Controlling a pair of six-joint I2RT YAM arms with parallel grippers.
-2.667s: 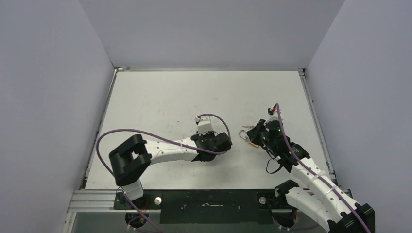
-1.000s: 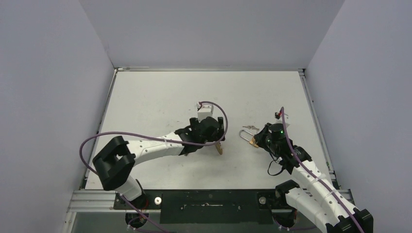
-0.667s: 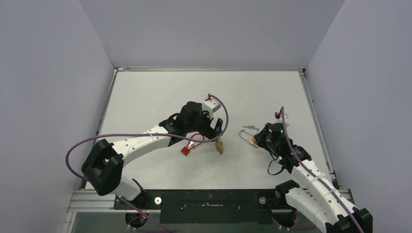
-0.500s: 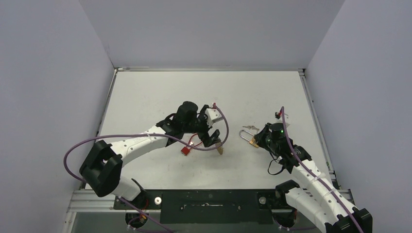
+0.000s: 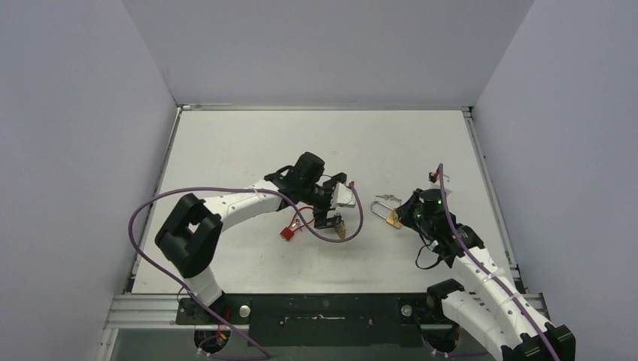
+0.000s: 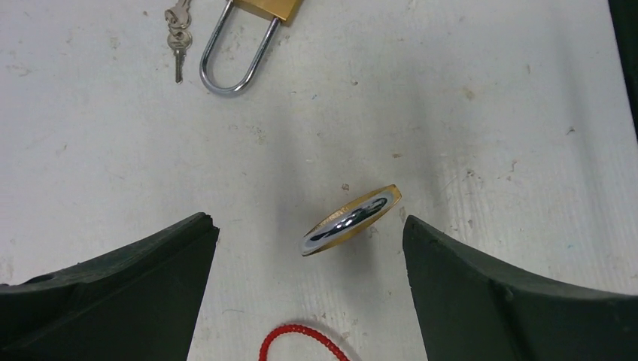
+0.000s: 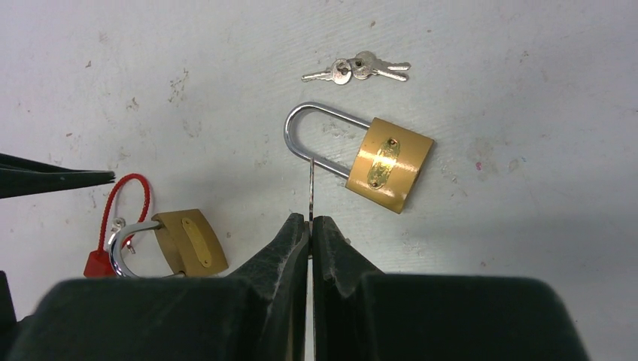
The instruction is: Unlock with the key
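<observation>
Tabletop point(image 5: 248, 150): white, scuffed.
Large padlock point(image 7: 391, 164): shackle point(image 7: 308, 120) closed.
Right gripper point(image 7: 310, 226): pinched on what seems a key point(image 7: 311, 188), edge-on, near large padlock's shackle.
Left gripper point(image 6: 308, 222): spread wide over small padlock point(image 6: 350, 222), left of large padlock.
Progress: key uninserted; turning remains.

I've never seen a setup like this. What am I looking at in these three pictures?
Two robot arms are bolted to the near edge of a table. One picture looks down from above; the other two come from a camera on each wrist. On it lie a large padlock, a bunch of keys, a small padlock and a red tag on a cord. The left gripper is open, the small padlock between its fingers, untouched. The right gripper is shut on a thin metal blade, probably a key, aimed at the large padlock.
</observation>
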